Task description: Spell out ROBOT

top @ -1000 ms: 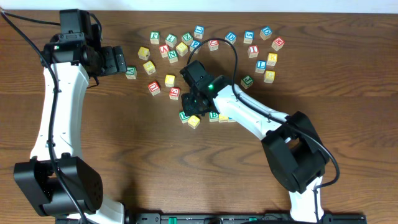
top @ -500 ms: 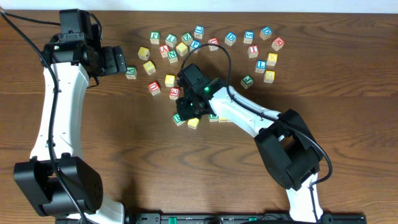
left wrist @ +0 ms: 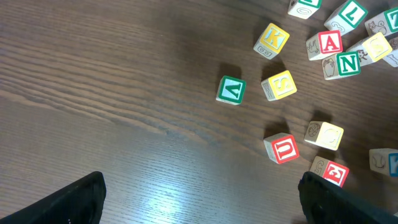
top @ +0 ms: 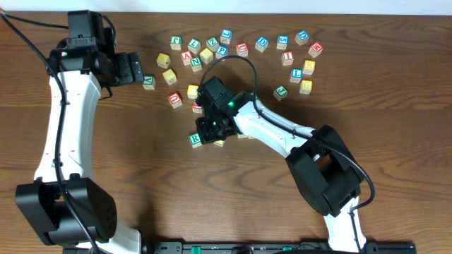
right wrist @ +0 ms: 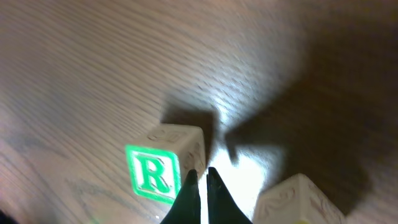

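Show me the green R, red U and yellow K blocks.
green R block (right wrist: pixel 151 175): right wrist view, lettered face.
red U block (left wrist: pixel 284 149): left wrist view, lettered face.
yellow K block (left wrist: pixel 272 39): left wrist view, lettered face.

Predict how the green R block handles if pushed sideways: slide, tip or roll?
R block is a cube resting flat, so it likely slides, not rolls. Looks like rigid wood, probably light. An off-centre push would likely spin it.
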